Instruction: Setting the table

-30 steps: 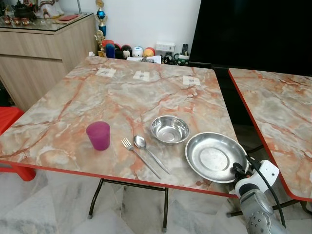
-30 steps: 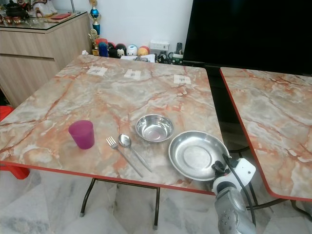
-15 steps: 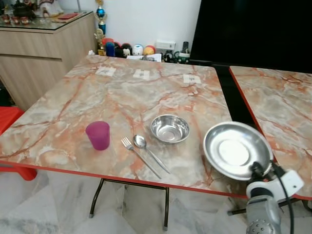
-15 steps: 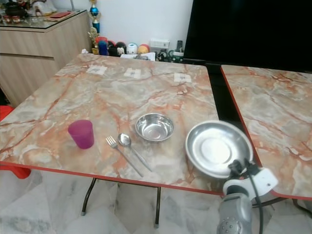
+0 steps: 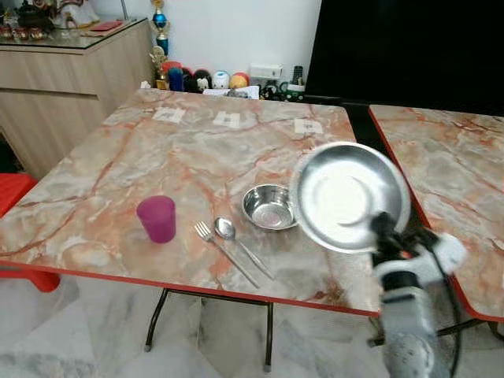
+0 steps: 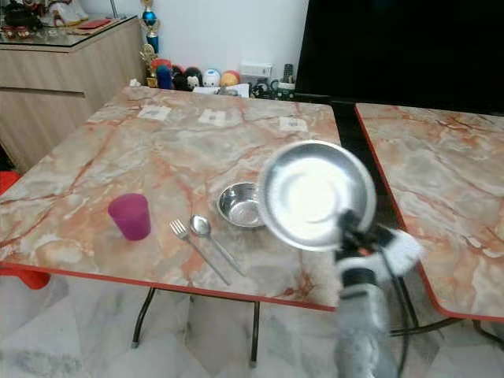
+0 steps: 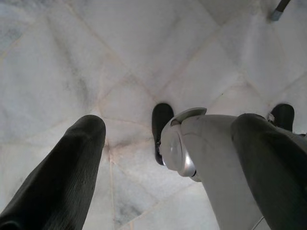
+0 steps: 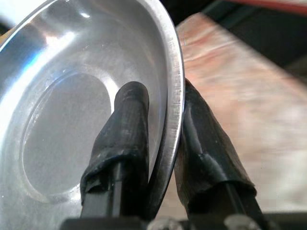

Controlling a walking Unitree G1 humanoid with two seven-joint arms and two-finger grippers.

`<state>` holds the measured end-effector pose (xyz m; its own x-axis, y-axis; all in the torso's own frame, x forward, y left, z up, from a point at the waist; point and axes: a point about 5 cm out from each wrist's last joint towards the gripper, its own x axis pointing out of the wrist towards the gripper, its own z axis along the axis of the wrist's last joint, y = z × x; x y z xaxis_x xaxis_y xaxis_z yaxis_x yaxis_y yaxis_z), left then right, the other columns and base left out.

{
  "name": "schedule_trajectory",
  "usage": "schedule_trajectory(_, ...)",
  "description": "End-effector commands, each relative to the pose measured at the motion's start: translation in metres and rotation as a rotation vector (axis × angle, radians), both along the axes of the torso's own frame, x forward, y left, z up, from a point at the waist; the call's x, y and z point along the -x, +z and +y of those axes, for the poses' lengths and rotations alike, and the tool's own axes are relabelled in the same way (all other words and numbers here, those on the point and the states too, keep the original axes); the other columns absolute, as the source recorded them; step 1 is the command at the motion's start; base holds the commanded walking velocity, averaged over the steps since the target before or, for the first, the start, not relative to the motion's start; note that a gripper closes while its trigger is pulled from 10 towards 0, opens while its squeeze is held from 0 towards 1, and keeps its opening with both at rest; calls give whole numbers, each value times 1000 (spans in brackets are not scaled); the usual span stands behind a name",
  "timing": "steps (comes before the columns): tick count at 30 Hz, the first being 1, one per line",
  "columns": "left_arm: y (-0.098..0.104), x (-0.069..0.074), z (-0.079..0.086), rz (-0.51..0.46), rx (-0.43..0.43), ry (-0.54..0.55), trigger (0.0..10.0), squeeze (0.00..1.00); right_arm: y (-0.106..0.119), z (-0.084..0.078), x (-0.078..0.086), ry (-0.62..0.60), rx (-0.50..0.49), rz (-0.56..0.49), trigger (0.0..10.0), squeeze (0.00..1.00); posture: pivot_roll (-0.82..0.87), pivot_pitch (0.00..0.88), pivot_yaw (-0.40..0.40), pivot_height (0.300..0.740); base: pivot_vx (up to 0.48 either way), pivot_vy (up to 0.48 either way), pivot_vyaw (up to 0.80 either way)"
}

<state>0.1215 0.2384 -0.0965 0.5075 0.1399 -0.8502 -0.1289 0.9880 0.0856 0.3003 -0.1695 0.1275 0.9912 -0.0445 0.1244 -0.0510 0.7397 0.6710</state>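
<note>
Marble table (image 5: 157, 150): one plate (image 5: 346, 197), bowl (image 5: 266, 208), cup (image 5: 157, 218).

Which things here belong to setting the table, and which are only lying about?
For the job: steel plate held by its rim in the right gripper, small steel bowl, fork, spoon, purple cup.

Lying about: paper labels, toys and trophy behind the table, red stool.

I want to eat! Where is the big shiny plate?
The big shiny plate is tilted up in the air, held by its rim in the right tool, just right of the small steel bowl.
</note>
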Motion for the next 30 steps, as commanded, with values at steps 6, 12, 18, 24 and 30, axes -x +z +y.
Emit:
schedule_trajectory(6,-2,5,-3,14,-26,-8,10000,0,12,6,-7,44,30,-43,10000,0,26,0,-64,740,0,-85,0)
schedule_trajectory(12,-3,4,-6,16,-25,-10,10000,0,12,9,-6,65,54,-50,10000,0,25,0,-67,740,0,-326,0)
schedule_trajectory(18,-3,3,-7,14,-23,-12,10000,0,12,8,-5,44,52,-44,10000,0,21,0,-65,740,0,-376,0)
schedule_trajectory(24,-2,3,-5,15,-25,-21,10000,0,9,5,-5,15,26,-25,10000,0,15,0,-58,740,0,-386,-130)
schedule_trajectory(30,0,9,8,26,-39,-21,10000,0,7,3,-3,3,31,-21,10000,0,14,0,-52,740,0,-386,-692)
